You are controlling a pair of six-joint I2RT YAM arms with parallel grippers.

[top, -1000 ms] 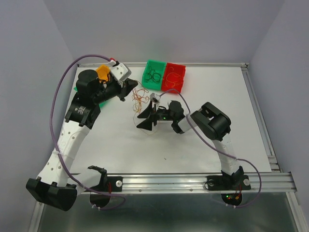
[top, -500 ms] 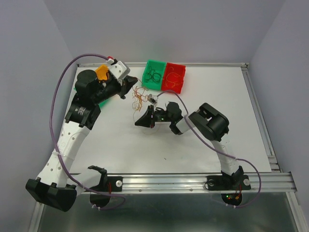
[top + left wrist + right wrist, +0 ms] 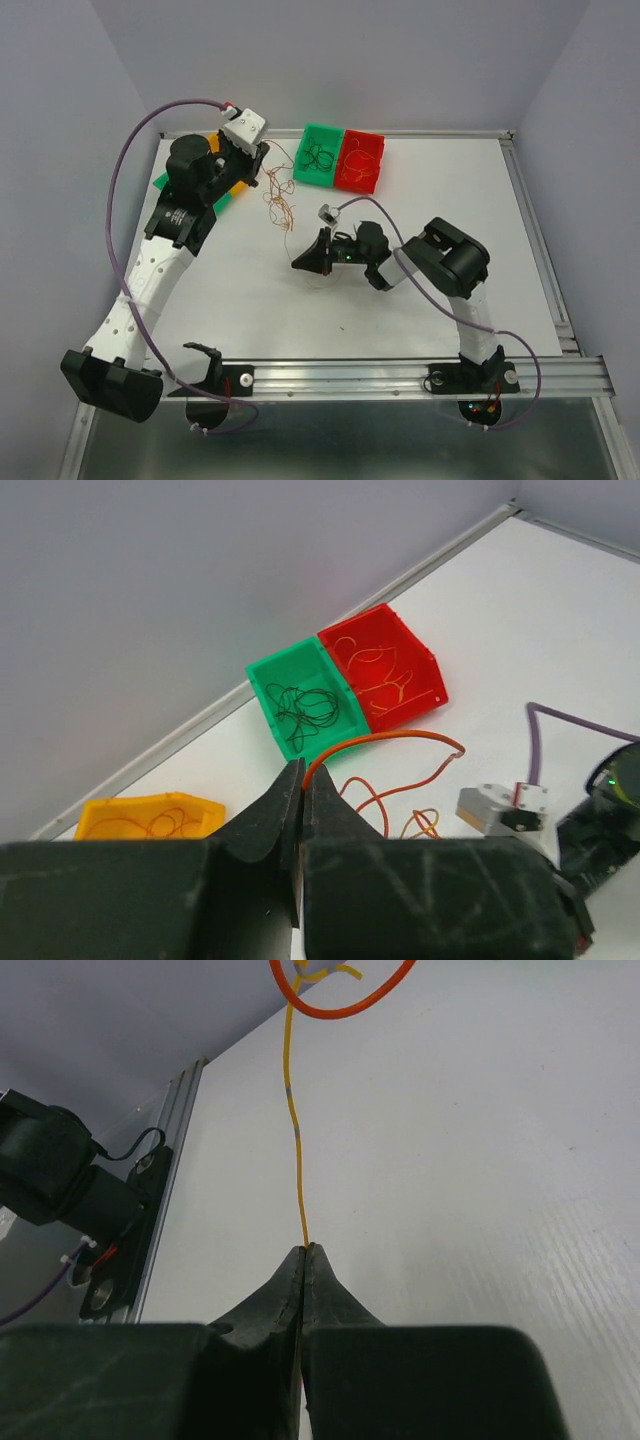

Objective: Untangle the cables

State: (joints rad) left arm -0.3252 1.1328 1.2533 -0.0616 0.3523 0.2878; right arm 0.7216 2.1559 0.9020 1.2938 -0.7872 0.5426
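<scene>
The left end effector [image 3: 302, 772] is clenched on an orange cable [image 3: 390, 737] that arches from its tips. The right end effector [image 3: 303, 1252] pinches a yellow cable [image 3: 296, 1140]. The tangle [image 3: 281, 205] lies between them.

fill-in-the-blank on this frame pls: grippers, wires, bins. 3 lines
The left gripper is ____ on the orange wire.
The right gripper pinches a thin wire coloured ____.
The black wires lie in a bin coloured ____, next to the red bin.
Missing words: shut; yellow; green.
</scene>
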